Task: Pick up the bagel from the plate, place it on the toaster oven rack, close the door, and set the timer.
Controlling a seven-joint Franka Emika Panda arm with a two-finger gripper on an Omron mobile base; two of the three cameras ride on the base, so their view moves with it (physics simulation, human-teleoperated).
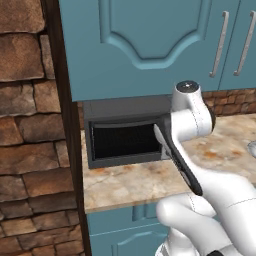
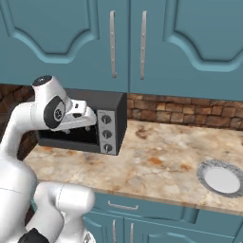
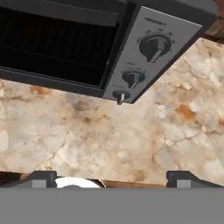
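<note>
Arm at the toaster oven, door shut, timer next

The gripper (image 3: 112,177) hovers over the counter (image 3: 131,140) just before the oven, fingers spread wide and empty. The plate (image 2: 221,179) sits bare, well apart; the bagel is probably behind the closed door (image 1: 126,140). Next, the hand must reach the lowest knob, the timer (image 3: 121,95), and turn it.

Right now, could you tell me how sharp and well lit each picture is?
Left base view: even light, the toaster oven cavity dark. Right base view: flat light, the plate soft-edged. Hand view: counter evenly lit, knobs clear, oven interior nearly black.
</note>
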